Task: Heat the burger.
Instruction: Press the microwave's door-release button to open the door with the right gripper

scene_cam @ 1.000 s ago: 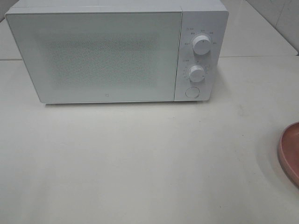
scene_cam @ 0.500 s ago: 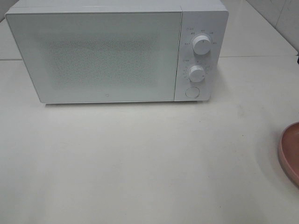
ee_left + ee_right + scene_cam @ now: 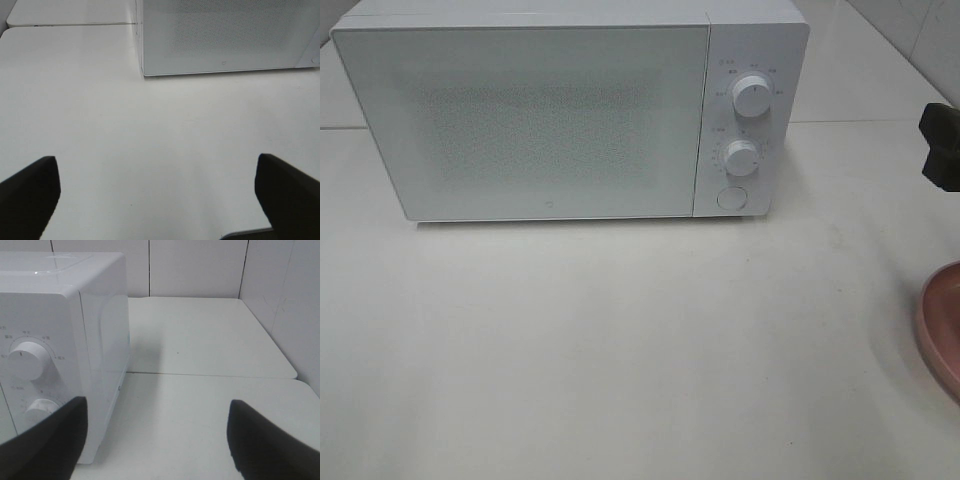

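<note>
High camera: the white microwave (image 3: 570, 110) stands on the table (image 3: 620, 350) with its door shut. A pink plate (image 3: 942, 330) lies off its front right, and part of the right arm (image 3: 942, 145) shows beyond its knob side. Where the burger is cannot be told.

Left wrist: the left fingers (image 3: 30, 192) gape wide and empty before the microwave's door.

Right wrist: the right fingers (image 3: 45, 440) are spread and hold nothing, beside the microwave's knobs (image 3: 30, 360).

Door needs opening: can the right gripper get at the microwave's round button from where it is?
Probably yes. The right gripper, open, hangs right of the microwave; nothing stands on the table between it and the round button.
</note>
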You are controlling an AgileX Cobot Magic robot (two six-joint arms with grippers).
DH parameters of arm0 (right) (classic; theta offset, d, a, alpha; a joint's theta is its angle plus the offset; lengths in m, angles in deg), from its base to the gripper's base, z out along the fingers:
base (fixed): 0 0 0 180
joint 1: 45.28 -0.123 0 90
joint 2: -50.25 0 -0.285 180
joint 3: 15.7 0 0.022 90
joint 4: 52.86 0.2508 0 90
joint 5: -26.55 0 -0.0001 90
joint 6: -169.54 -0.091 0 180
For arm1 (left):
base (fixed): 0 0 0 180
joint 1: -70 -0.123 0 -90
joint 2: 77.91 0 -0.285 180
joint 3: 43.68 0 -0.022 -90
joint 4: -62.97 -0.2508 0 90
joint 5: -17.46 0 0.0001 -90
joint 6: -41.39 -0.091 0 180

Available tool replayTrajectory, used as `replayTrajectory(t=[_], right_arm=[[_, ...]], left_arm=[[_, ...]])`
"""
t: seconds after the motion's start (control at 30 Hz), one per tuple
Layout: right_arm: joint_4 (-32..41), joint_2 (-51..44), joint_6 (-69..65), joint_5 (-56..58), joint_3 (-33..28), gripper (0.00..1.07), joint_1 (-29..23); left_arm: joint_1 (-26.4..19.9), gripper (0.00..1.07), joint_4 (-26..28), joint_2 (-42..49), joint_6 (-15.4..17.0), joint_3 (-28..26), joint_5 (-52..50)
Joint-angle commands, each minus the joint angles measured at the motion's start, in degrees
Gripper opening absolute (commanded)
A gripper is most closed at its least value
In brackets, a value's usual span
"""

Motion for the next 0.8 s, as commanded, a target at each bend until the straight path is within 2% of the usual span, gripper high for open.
replayTrajectory(t=[0.03,0.23,0.3,0.33,0.4,0.43,0.5,0.53,0.57,0.63,0.7,0.73,0.8], right_arm=[[2.1,2.4,2.0,-5.2,-0.6,0.75,0.2],[4.6,7.7,3.4,-7.4,-0.6,0.75,-0.7],[9.7,10.3,5.4,-9.6,-0.6,0.75,-4.5],[9.7,10.3,5.4,-9.6,-0.6,0.75,-4.5],[15.0,13.2,10.3,-12.8,-0.6,0.75,-9.4],[15.0,13.2,10.3,-12.8,-0.6,0.75,-9.4],[21.2,15.8,13.3,-15.9,-0.6,0.75,-14.6],[21.2,15.8,13.3,-15.9,-0.6,0.75,-14.6],[24.2,17.4,14.2,-17.4,-0.6,0.75,-18.0],[25.3,18.0,14.4,-17.9,-0.6,0.75,-19.3],[29.6,20.1,14.8,-20.3,-0.5,0.75,-23.4],[29.6,20.1,14.8,-20.3,-0.5,0.75,-23.4],[34.0,22.2,15.8,-23.3,-0.5,0.75,-28.3]], left_arm=[[0.3,0.98,0.2,1.0,0.1,0.1,-0.8],[0.3,0.98,0.2,1.0,0.1,0.1,-0.8],[0.3,0.98,0.2,1.0,0.1,0.1,-0.8],[0.3,0.98,0.2,1.0,0.1,0.1,-0.8],[0.3,0.98,0.2,1.0,0.1,0.1,-0.8],[0.3,0.98,0.2,1.0,0.1,0.1,-0.8],[0.3,0.98,0.2,1.0,0.1,0.1,-0.8],[0.3,0.98,0.2,1.0,0.1,0.1,-0.8],[0.3,0.98,0.2,1.0,0.1,0.1,-0.8],[0.3,0.98,0.2,1.0,0.1,0.1,-0.8],[0.3,0.98,0.2,1.0,0.1,0.1,-0.8],[0.3,0.98,0.2,1.0,0.1,0.1,-0.8],[0.3,0.98,0.2,1.0,0.1,0.1,-0.8]])
